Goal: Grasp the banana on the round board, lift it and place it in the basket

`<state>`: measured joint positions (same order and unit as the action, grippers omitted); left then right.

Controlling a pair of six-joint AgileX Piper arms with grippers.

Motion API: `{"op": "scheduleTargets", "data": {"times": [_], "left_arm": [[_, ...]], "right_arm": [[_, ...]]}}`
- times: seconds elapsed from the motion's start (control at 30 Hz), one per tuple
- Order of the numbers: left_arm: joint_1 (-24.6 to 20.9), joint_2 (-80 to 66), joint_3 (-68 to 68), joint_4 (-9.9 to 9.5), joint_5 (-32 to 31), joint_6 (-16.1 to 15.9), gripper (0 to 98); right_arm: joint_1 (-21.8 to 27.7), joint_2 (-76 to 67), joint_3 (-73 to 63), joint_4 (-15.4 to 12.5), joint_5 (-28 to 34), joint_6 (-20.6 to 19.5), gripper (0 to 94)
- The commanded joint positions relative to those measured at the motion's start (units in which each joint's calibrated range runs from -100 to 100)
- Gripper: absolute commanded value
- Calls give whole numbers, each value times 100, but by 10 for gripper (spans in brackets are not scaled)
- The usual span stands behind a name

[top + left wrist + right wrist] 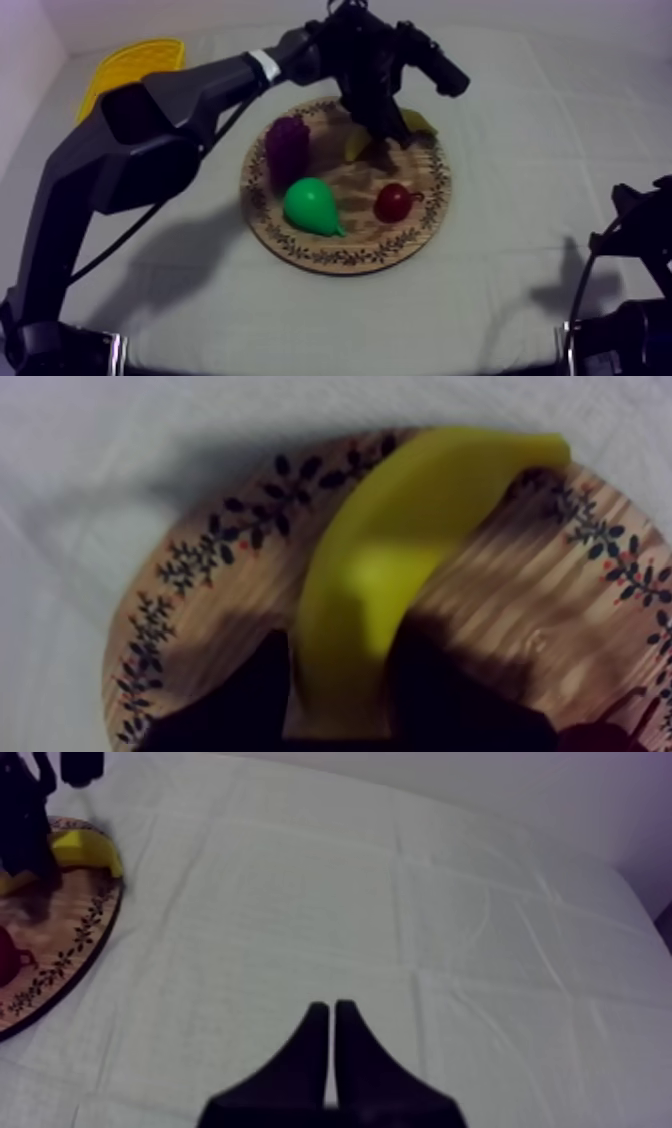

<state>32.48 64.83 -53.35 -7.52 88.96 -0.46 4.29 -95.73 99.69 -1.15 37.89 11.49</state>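
The left gripper (pixel 338 686) is closing round the banana (pixel 400 546) at about 1 o'clock on the wooden board (pixel 300 243), so lifting and carrying it to the yellow basket (pixel 130 62), well apart at 10 o'clock, is left, while the right gripper (pixel 332 1014) rests clenched on nothing.

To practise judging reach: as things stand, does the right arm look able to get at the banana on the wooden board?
Probably not. The left gripper is closing round the banana and crowds that part of the wooden board; the right gripper sits shut over bare cloth beside the board.
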Motion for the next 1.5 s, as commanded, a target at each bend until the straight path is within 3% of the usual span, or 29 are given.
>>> {"op": "scheduleTargets", "data": {"times": [0.0,0.23,0.47,0.87,1.2,1.47], "left_arm": [[17,31,-51,-29,41,56,341],[63,-66,-160,-173,120,192,293],[-77,-870,-72,-539,295,294,287],[-1273,-3297,1600,-1013,249,408,290],[-2439,-4367,3586,-1071,-400,468,293],[-2926,-4314,4838,-1042,-1084,634,294]], "right_arm": [[0,-2,-3,1,2,1,3],[0,-2,-3,1,2,1,3],[0,-2,-3,1,2,1,3],[0,-2,-3,1,2,1,3],[0,-2,-3,1,2,1,3],[0,-2,-3,1,2,1,3]]}}
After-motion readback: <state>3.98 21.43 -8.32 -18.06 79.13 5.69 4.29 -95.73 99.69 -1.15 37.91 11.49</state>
